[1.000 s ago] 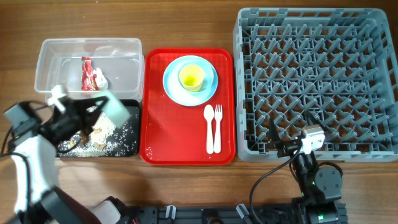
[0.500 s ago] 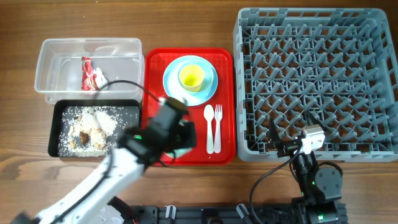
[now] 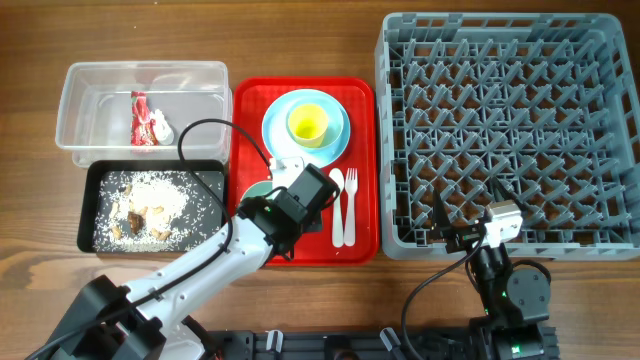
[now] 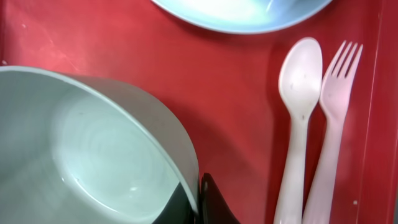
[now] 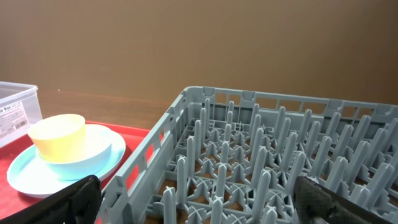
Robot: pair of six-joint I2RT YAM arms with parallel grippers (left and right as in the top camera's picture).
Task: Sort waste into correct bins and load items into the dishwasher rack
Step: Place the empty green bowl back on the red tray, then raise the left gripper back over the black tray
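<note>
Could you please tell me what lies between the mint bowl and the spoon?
Only bare red tray: in the left wrist view nothing sits between the mint bowl and the spoon.

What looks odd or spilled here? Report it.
Nothing stands out. The rice lies inside the black tub, the wrapper in the clear tub, and the left gripper holds the mint bowl by its rim over the tray.

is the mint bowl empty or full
Empty: the mint bowl shows a bare, clean inside in the left wrist view.
</note>
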